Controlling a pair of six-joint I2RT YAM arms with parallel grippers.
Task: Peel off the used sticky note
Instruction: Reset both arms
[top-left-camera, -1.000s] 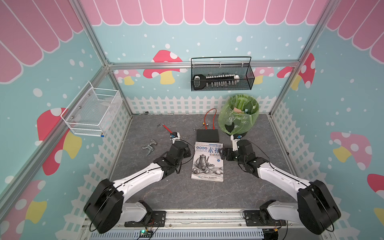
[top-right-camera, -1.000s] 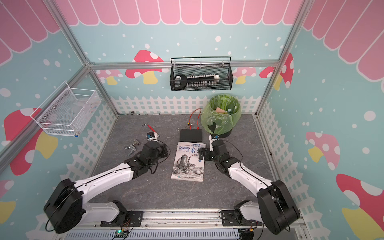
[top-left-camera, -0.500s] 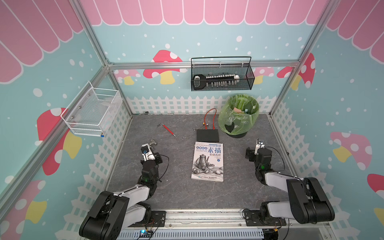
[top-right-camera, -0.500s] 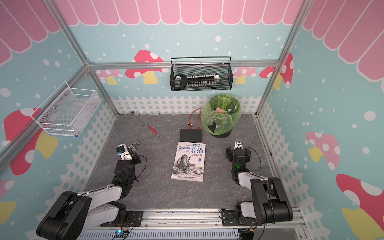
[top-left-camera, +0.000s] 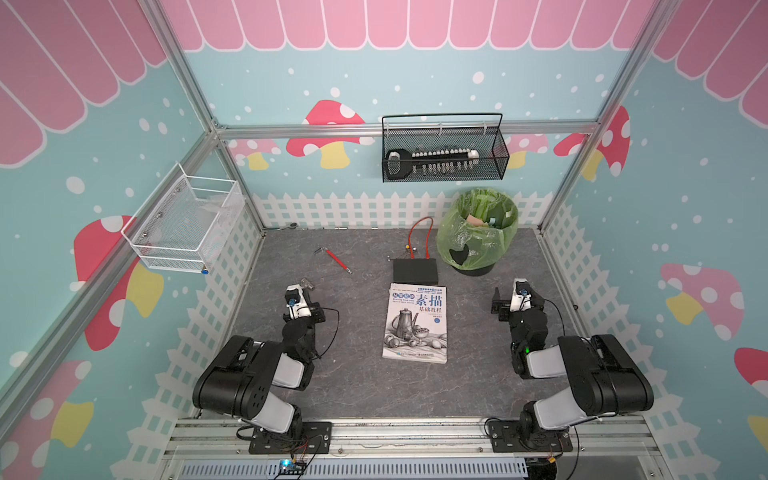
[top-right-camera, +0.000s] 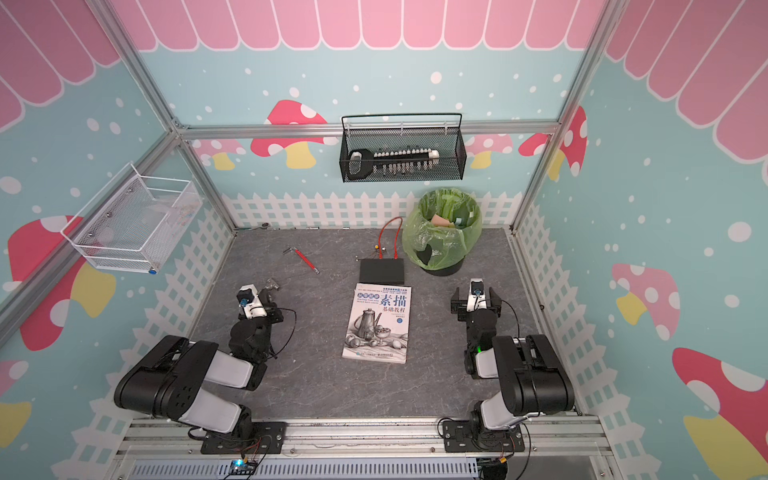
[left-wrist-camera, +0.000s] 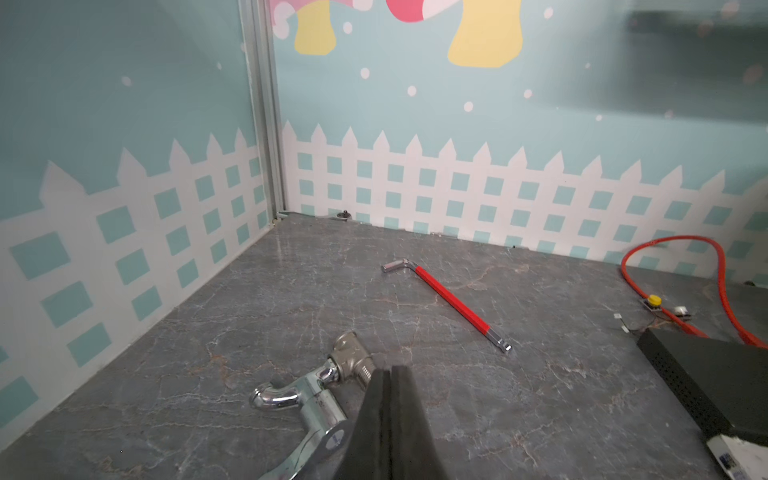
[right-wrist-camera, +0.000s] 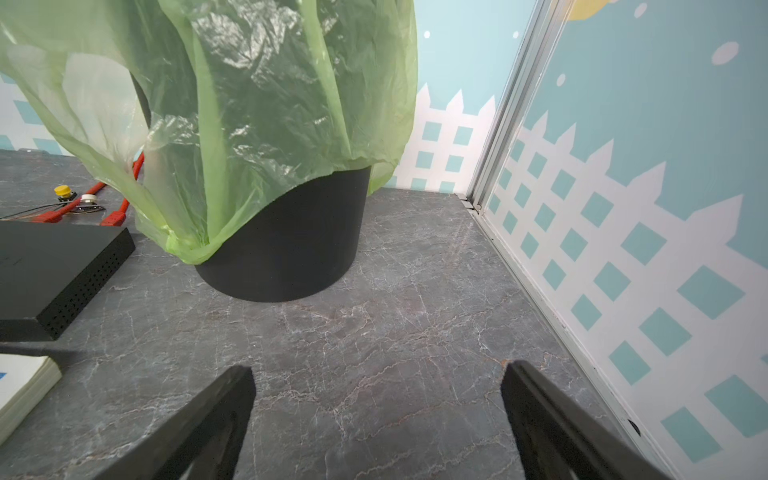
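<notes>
as far as i could judge from both top views, the peeling looked finished: the book (top-left-camera: 417, 322) lay flat and closed mid-table with no sticky note showing on its cover. i could not place the note for certain. a tan scrap (top-left-camera: 473, 219) sat inside the green-lined bin (top-left-camera: 473, 270) and may have been it, but it was too small to tell. the left gripper (left-wrist-camera: 390, 372) was closed, pads pressed together with nothing between them. the right gripper (right-wrist-camera: 378, 372) stood wide apart and empty over bare table (right-wrist-camera: 395, 316). both arms sat folded near their bases, well apart from the book on either side, so i judged nothing was left beyond confirming where the note lay. a chrome faucet (left-wrist-camera: 307, 395) lay just beside the left fingers, with a red-handled hex key (left-wrist-camera: 451, 305) farther off. a black box (top-left-camera: 415, 269) sat just beyond the book's far edge, a red cable (top-left-camera: 419, 237) looping behind it, and the bin stood near the right gripper. nothing lay between either gripper and the book; the faucet was the one thing a careless left move could knock.
</notes>
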